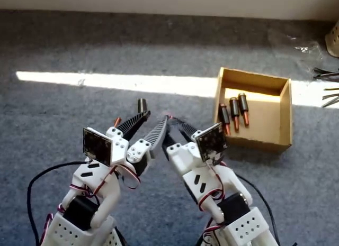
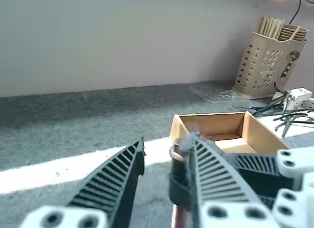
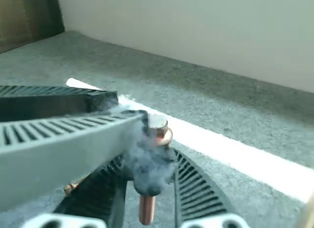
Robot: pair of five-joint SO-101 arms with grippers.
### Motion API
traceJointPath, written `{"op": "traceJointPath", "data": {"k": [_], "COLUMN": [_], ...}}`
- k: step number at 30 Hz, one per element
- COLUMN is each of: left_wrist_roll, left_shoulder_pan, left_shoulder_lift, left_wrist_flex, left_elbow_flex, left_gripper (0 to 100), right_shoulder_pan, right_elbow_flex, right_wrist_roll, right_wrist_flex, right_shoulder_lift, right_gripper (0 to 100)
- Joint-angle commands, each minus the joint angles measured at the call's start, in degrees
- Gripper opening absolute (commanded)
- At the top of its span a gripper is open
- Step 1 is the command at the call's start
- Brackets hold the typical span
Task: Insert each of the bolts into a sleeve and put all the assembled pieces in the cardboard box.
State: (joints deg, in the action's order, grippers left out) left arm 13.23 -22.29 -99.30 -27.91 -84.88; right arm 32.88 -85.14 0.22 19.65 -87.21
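Nearly upright, a sleeved bolt (image 3: 148, 175) sits clamped between the fingers of the right gripper (image 1: 170, 125) above the grey carpet (image 1: 63, 45), its copper shank poking out below the dark sleeve and its head showing on top. The left gripper (image 1: 157, 116) meets it from the other side with jaws part open and holding nothing. The sleeved bolt stands inside that gap, close against one of the fingers (image 2: 216, 179); whether they touch cannot be told. Seen from the right wrist, that pale finger lies across the front of the right gripper and hides part of it.

Just beyond the left gripper's tips a loose sleeve (image 1: 142, 105) stands on end on the carpet, and a loose bolt (image 1: 117, 121) lies beside the left gripper's outer finger, near that sleeve but apart from it. To the right of both arms sits the box (image 1: 253, 142), open-topped, with three pieces (image 1: 234, 115) lying side by side along its left wall. A band of sunlight (image 1: 106, 81) crosses the carpet and the box. Past the box are a perforated holder (image 2: 267, 63) filled with sticks and some black cables (image 1: 326, 74).

Count: one sleeved bolt held, three pieces boxed, one sleeve and one bolt loose, one box
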Motion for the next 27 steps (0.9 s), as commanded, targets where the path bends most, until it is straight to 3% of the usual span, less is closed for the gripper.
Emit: {"op": "traceJointPath", "data": {"k": [1,5,11,15,22,27], "left_wrist_roll": [0.53,0.62,0.18,0.18,0.18,0.09], "left_shoulder_pan": [4.53,6.02,6.11,6.11,6.11,6.20], "left_shoulder_lift": [-3.91,-5.58,-5.23,-5.23,-5.23,-5.23], "left_wrist_flex": [-0.09,-0.18,0.09,0.09,0.09,0.09], "left_elbow_flex": [2.33,2.24,-1.45,-3.65,-6.46,-6.46], "left_gripper": [14,14,0,1,2,2], "right_shoulder_pan": [-4.35,-7.96,-14.90,-19.21,-19.91,-20.26], "right_elbow_flex": [4.09,5.93,19.12,26.86,30.02,40.13], "right_wrist_roll": [-0.35,-0.18,-0.18,2.90,4.22,4.22], "right_wrist_flex": [4.88,9.80,24.04,28.70,34.51,39.96], "right_shoulder_lift": [-0.84,-0.66,-0.40,-0.31,0.40,11.47], "right_gripper": [0.6,0.6,0.7,0.7,0.7,0.7]}}
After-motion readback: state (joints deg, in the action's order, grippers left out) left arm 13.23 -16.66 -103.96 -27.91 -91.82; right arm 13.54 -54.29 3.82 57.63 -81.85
